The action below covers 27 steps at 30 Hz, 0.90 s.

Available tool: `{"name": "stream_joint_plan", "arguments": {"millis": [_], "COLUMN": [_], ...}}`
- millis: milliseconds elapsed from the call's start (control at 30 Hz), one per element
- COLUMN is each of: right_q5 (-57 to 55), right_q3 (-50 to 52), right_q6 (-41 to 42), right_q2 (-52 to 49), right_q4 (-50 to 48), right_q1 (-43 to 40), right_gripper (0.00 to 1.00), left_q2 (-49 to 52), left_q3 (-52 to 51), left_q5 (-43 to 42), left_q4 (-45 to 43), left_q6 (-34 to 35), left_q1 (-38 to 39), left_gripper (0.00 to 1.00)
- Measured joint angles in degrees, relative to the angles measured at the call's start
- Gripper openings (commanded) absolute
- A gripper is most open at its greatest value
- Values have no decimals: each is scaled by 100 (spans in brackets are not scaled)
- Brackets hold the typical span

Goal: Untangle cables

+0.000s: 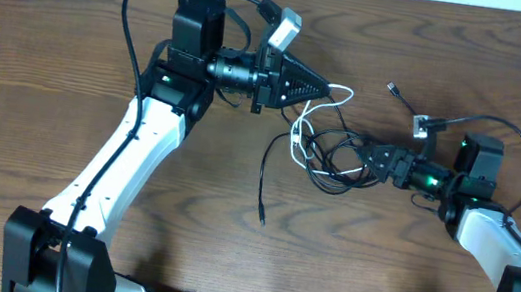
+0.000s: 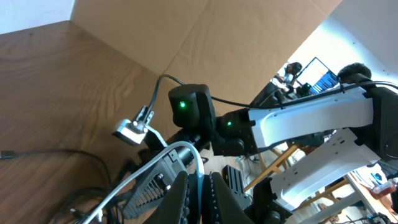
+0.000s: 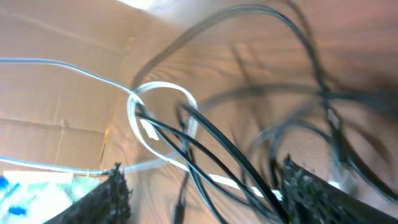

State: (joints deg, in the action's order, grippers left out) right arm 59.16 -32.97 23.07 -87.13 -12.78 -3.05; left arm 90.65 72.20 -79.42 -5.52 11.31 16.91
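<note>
Step in hand, my read: work the short white cable (image 1: 299, 131) out of the knot. My left gripper (image 1: 327, 87) is clamped on the white cable's upper loop. The left wrist view shows that cord (image 2: 186, 147) running down between the two pads, which are pressed almost together. My right gripper (image 1: 376, 164) sits in the knot with jaws spread; in the right wrist view strands cross the gap (image 3: 205, 186) and nothing is pinched. The two thin black cables (image 1: 338, 166) hang bunched from the white cable over the brown wooden table (image 1: 46, 88), mid-table between my two grippers. The white cable forms a ring (image 3: 134, 109) with black strands (image 3: 211, 137) threaded through it. That view is blurred, so I cannot count the strands. To do it well, I would close the right gripper on the black bundle first and hold it low as an anchor. Then I would draw the left away slowly along the white cord's own line, not across it. The ring is the thing to watch: if it shrinks or the black bundle lifts with it, the move is to stop and re-grip nearer the crossing. The thin cord may slip from my pads under a hard pull.
</note>
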Motion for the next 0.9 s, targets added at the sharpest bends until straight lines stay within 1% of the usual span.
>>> {"name": "stream_joint_plan", "arguments": {"millis": [100, 200, 333, 467, 500, 533, 600, 700, 900], "right_q5": [-37, -437, -1532, -2417, -2511, -2601, -2809, -3073, -3217], "right_q3": [0, 0, 0, 2, 2, 2, 2, 2, 4], "right_q6": [66, 105, 136, 129, 118, 66, -50, -140, -212], "right_q2": [0, 0, 0, -2, -2, -2, -2, -2, -2], "right_q4": [-501, -748, -992, -1513, -1615, -1735, -1910, -1895, -2098], "right_q1": [424, 890, 1530, 2050, 2116, 2197, 2326, 2391, 2402], "right_gripper": [82, 82, 81, 83, 82, 79, 79, 83, 83], "left_q2": [0, 0, 0, 0, 0, 0, 0, 0, 0], "left_q3": [0, 0, 0, 0, 0, 0, 0, 0, 0], "left_q5": [0, 0, 0, 0, 0, 0, 0, 0, 0], "left_q4": [0, 0, 0, 0, 0, 2, 2, 0, 0], "left_q6": [-24, -50, -66, -66, -66, -66, -66, -66, -66], "left_q1": [42, 50, 50, 50, 50, 50, 50, 50, 50], "left_gripper": [8, 8, 8, 7, 8, 8, 8, 8, 8]}}
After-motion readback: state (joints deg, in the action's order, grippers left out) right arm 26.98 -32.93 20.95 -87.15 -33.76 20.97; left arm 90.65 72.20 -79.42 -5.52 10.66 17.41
